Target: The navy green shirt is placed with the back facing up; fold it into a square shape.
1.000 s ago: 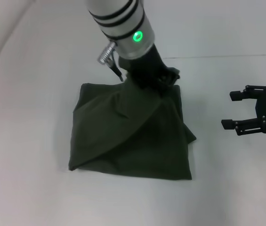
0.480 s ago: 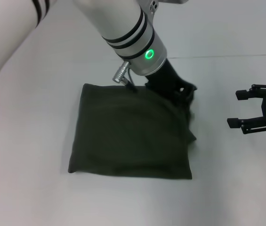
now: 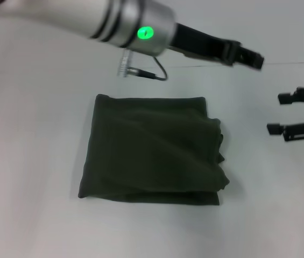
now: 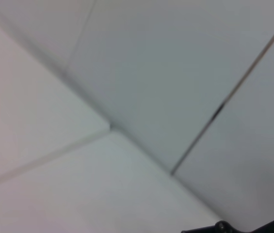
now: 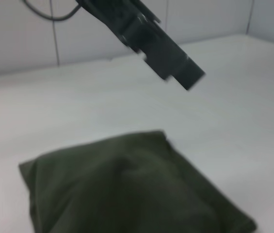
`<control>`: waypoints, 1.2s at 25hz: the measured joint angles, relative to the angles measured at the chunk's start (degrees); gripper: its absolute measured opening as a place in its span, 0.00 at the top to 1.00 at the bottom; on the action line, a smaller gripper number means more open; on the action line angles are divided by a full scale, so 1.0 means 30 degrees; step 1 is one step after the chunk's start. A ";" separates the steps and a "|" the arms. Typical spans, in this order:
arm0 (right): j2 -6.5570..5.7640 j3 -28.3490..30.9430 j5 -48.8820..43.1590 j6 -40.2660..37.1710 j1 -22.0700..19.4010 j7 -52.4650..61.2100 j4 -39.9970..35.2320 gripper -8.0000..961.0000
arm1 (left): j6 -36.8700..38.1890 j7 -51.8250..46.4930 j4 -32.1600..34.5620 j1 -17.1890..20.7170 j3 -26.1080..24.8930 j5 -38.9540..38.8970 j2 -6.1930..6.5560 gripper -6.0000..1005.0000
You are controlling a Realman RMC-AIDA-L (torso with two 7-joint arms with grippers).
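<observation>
Shirt (image 3: pixel 152 150) lies on the white counter (image 3: pixel 33 161), folded into a near-square block, nearer edge closest to the robot. Nothing is touching it.

Risk, judged from how it lies: the right-hand side is not flush. Loose layers bulge out past the edge there and the nearer right corner shows stacked plies that do not line up. The soft cloth could slump or spring open along that side and spoil the square. A pincer passing low over that side could also catch the bulge and drag the top layer.

Right pincer (image 3: pixel 286 113) sits at the right edge of the head view, well apart from the shirt, over bare counter. Its fingers are spread and empty; arm is moving.

Farthest: left pincer (image 3: pixel 251 58) is raised beyond the shirt's far right corner, clear of the cloth. The left arm (image 3: pixel 114 24) reaches across from the upper left, with a green light lit on its wrist. Pincer carries nothing; whether its fingers are spread or closed, I cannot tell. Its wrist camera shows only wall panels.
</observation>
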 joint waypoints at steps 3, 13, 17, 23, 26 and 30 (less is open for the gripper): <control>-0.0085 0.1098 0.0082 -0.0340 0.0334 0.0472 -0.0012 0.05 | -0.0088 0.3982 -0.0162 0.2045 -0.1428 -0.2980 0.0029 0.39; 0.0135 0.1982 0.1324 -0.0529 0.1103 0.2249 0.0117 0.05 | 0.0682 1.6637 -0.2413 0.8165 -0.2651 -1.0048 0.0174 0.11; 0.0134 0.1752 0.1445 -0.0938 0.1582 0.3602 0.0002 0.05 | 0.0875 1.7666 -0.2801 0.9090 -0.3643 -1.0124 0.0632 0.09; 0.0238 0.0297 0.1115 -0.0815 0.2387 0.5418 -0.0001 0.05 | 0.1988 1.8641 -0.3819 0.9133 -0.4267 -0.8617 0.1212 0.09; 0.0369 -0.0730 0.1069 -0.0088 0.2734 0.5967 0.0159 0.05 | 0.2486 1.9354 -0.3981 0.9265 -0.4260 -0.7966 0.1124 0.09; 0.0390 -0.1968 0.0259 0.1593 0.3740 0.9078 0.0530 0.05 | 0.2649 2.0228 -0.5006 0.9145 -0.4092 -0.7742 0.1070 0.09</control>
